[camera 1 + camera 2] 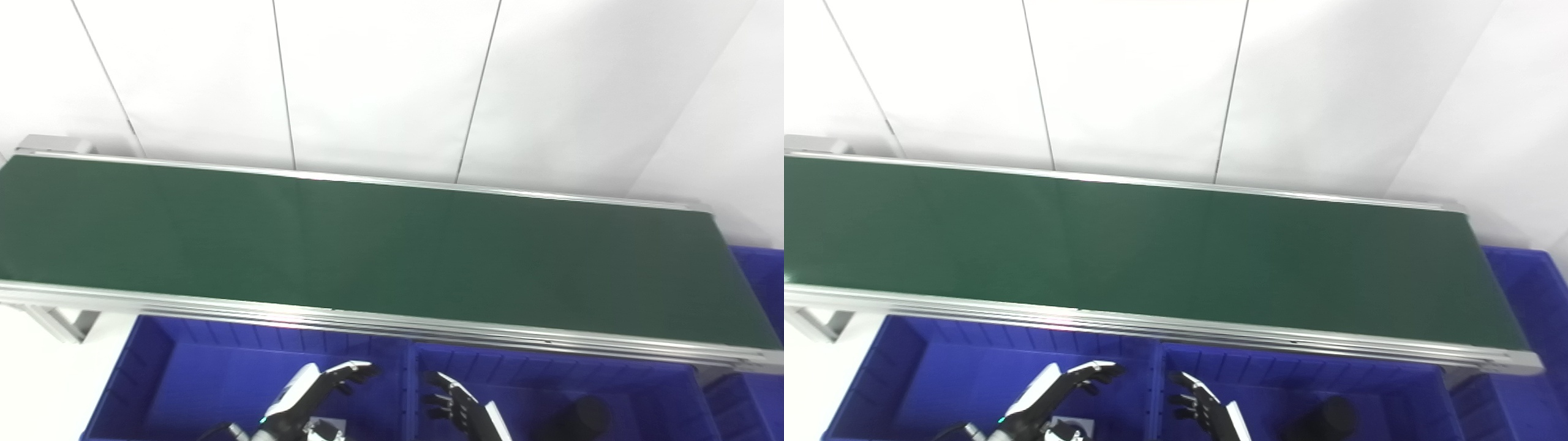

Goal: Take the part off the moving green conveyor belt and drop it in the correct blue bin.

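Green conveyor belt (367,245) spans the frame, nothing riding on it. Below its near rail: left blue bin (202,373) and right blue bin (643,392), the latter holding a dark cylindrical part (579,416). Left hand (318,386) and right hand (456,404) hover over the bins, fingers spread, holding nothing.

No readable text, labels or numbers anywhere.

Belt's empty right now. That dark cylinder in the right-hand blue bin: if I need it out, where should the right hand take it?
Take the dark cylinder by its round side wall, coming from above: it sits low in the right bin, partly cut off by the frame. The right hand hangs open nearby.
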Controlling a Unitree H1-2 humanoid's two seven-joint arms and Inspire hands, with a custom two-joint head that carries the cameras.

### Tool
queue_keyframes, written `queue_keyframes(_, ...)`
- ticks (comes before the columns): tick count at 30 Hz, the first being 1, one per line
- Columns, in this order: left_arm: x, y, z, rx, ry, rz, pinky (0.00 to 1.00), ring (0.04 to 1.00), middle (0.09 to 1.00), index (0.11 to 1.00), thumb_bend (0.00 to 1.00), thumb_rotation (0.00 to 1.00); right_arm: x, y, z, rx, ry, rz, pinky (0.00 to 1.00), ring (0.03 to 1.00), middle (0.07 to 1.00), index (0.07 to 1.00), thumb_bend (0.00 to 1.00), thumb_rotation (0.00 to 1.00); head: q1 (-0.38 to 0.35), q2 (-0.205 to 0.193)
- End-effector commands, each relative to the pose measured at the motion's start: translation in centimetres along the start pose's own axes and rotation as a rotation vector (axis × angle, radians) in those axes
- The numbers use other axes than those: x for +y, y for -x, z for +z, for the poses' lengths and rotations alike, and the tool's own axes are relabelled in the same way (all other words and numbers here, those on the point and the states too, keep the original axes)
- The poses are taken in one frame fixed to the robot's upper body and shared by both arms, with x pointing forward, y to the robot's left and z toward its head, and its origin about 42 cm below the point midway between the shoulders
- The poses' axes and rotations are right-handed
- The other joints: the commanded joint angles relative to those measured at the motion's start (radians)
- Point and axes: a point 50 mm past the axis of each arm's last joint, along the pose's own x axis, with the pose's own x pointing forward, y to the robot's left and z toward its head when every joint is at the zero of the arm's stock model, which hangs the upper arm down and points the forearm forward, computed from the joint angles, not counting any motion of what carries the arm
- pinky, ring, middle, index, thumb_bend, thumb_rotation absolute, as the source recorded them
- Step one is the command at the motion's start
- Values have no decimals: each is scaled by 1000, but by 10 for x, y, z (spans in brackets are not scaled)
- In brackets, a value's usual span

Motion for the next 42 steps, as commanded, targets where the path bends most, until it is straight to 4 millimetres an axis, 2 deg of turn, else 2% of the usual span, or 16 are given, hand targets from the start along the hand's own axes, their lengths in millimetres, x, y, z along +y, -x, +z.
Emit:
queue_keyframes(1, 18, -7, 6, -66, -7, 36, 683, 781, 823, 811, 932, 258, 4, -16, 20, -106, -1, -8, 720, 775, 875, 838, 937, 383, -52, 9)
queue_keyframes(5, 29, -5, 4, -67, 6, 29, 706, 795, 827, 812, 923, 283, 12, -24, 26, -122, 1, -6, 694, 764, 871, 835, 938, 364, -121, 21)
queue_keyframes(11, 33, -2, 5, -76, 23, 23, 625, 788, 824, 815, 947, 281, 14, -25, 30, -137, 11, -5, 677, 762, 869, 831, 932, 380, -102, 41)
queue_keyframes(13, 32, -2, 8, -86, 27, 26, 675, 791, 821, 815, 941, 265, 13, -24, 30, -142, 12, -6, 679, 760, 869, 832, 927, 369, -91, 47)
queue_keyframes(19, 26, -5, 17, -101, 31, 34, 704, 789, 817, 819, 939, 268, 4, -17, 31, -151, 6, -8, 683, 757, 860, 833, 926, 355, -16, 76)
queue_keyframes(22, 21, -8, 26, -84, 31, 38, 701, 790, 821, 820, 948, 287, -5, -13, 32, -160, 3, -6, 690, 767, 868, 837, 928, 379, 67, 115)
queue_keyframes(23, 20, -9, 29, -82, 32, 39, 692, 789, 823, 822, 947, 288, -8, -12, 33, -161, 0, -6, 691, 769, 870, 838, 930, 384, 67, 115)
queue_keyframes(24, 18, -11, 32, -83, 32, 42, 676, 784, 824, 822, 945, 287, -11, -10, 33, -163, 1, -5, 692, 769, 871, 840, 929, 384, 104, 128)
queue_keyframes(25, 16, -12, 34, -82, 32, 45, 674, 782, 824, 822, 945, 286, -14, -9, 33, -164, 2, -3, 692, 769, 872, 840, 928, 383, 111, 130)
queue_keyframes(27, 12, -15, 40, -83, 39, 49, 653, 777, 825, 818, 942, 284, -21, -5, 33, -167, 1, 0, 691, 768, 869, 845, 928, 383, 191, 155)
queue_keyframes(31, 7, -20, 48, -86, 38, 54, 647, 770, 821, 812, 939, 270, -32, -1, 33, -171, -6, 3, 697, 767, 854, 839, 935, 372, 247, 176)
queue_keyframes(36, 6, -24, 56, -83, 40, 61, 664, 775, 819, 810, 942, 251, -38, 1, 34, -177, -18, -1, 699, 760, 852, 830, 951, 364, 271, 190)
queue_keyframes(42, 6, -23, 56, -99, 52, 72, 668, 771, 812, 805, 942, 237, -39, 3, 34, -177, -24, 5, 701, 763, 857, 825, 941, 349, 281, 175)
